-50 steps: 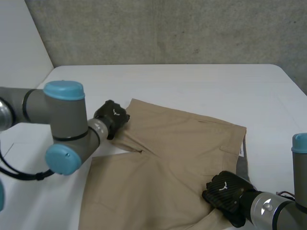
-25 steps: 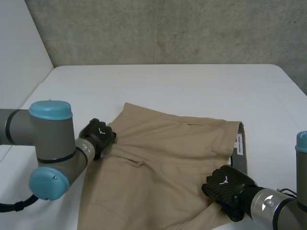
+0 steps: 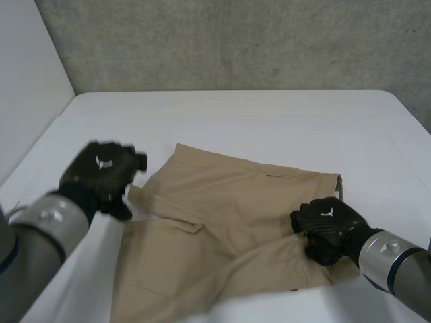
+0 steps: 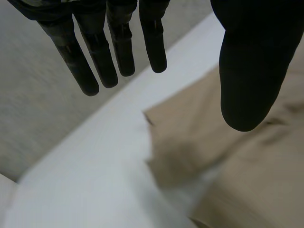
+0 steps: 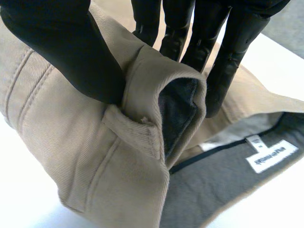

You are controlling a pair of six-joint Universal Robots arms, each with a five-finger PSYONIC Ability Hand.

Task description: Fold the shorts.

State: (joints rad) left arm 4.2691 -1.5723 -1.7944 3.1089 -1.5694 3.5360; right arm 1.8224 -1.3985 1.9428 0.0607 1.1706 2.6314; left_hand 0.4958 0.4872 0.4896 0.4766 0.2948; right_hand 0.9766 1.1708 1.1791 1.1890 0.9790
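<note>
One white desk [image 3: 269, 114] carries the tan shorts [image 3: 229, 222], spread across its near middle with the waistband toward the robot's right. The left arm [image 3: 40, 229] reaches in over the desk's left side. The left hand [image 3: 101, 176] hangs above the desk just beside the shorts' left edge. Its fingers [image 4: 95, 61] are straight, spread and released, the thumb apart from them, touching no cloth.

The right arm [image 3: 397, 259] comes in from the near right, and the right hand [image 3: 326, 225] sits on the waistband [image 5: 142, 128]. Its fingers [image 5: 228, 57] are behind the band and the thumb in front, grasping a raised fold of it. The dark lining and a white label [image 5: 270, 156] show beside that fold.

Half a second ago the left hand lay lower, against the shorts' left edge; it has since let go and lifted clear. The right hand has moved away from the near edge, taking the waistband with it.
</note>
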